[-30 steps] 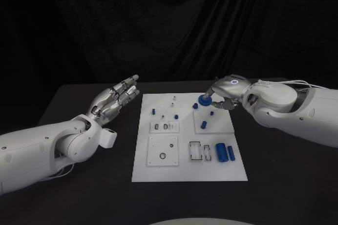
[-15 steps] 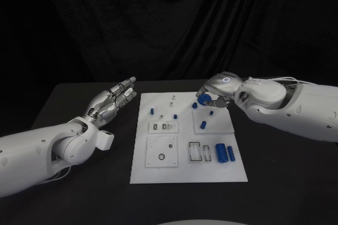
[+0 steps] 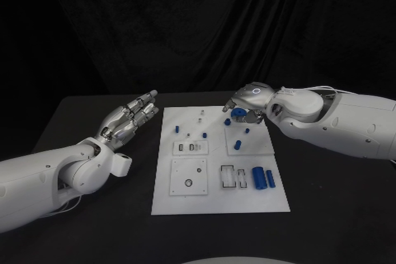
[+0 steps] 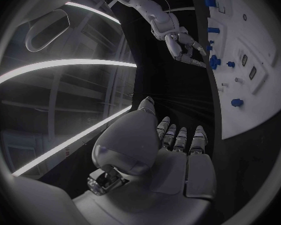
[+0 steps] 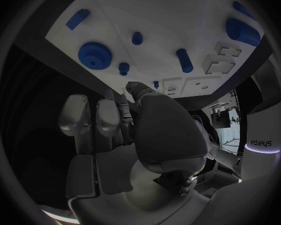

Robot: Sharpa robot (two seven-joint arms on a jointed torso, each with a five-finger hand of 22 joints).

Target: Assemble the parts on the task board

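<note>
While the white task board [image 3: 216,204] lies mid-counter, one blue gear [image 5: 95,55] rests near its far right corner under the right hand [image 3: 246,108], fingers [image 5: 103,116] loosely curled, empty. Left hand [image 3: 132,118] hovers flat, fingers straight, holding nothing.

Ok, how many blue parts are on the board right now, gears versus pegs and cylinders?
Blue gear: 1
Blue pegs and cylinders: 8, one of them tiny
Total: 9 blue parts
</note>
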